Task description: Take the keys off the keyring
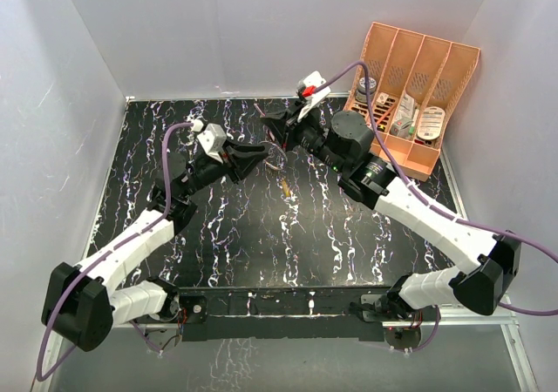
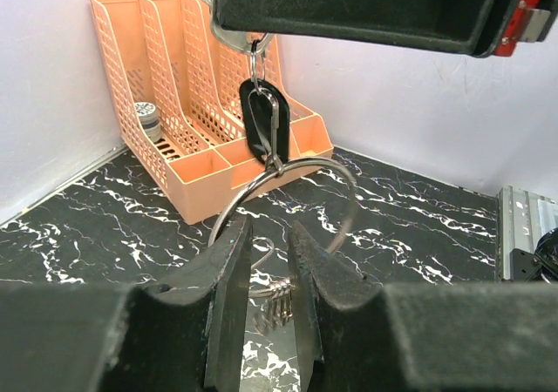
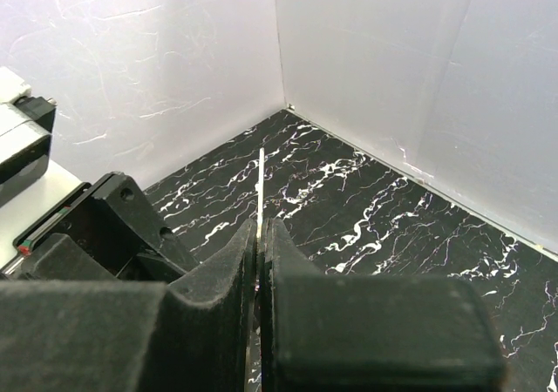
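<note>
My right gripper (image 3: 261,226) is shut on a thin flat silvery key (image 3: 261,179), seen edge-on. In the left wrist view it (image 2: 248,30) holds this key high, and a black tag (image 2: 261,118) and the large wire keyring (image 2: 336,179) hang from it. Small silvery keys (image 2: 277,303) hang at the ring's lower arc. My left gripper (image 2: 268,261) has its jaws slightly apart around that lower arc, with the keys in the gap. In the top view the grippers meet at mid-table, left (image 1: 260,154) and right (image 1: 277,135). A brass key (image 1: 286,188) hangs from the keyring.
An orange slotted organizer (image 1: 418,65) stands at the back right and holds a grey-lidded jar (image 1: 366,85) and other small items. It also shows in the left wrist view (image 2: 187,170). White walls enclose the black marbled table (image 1: 227,235).
</note>
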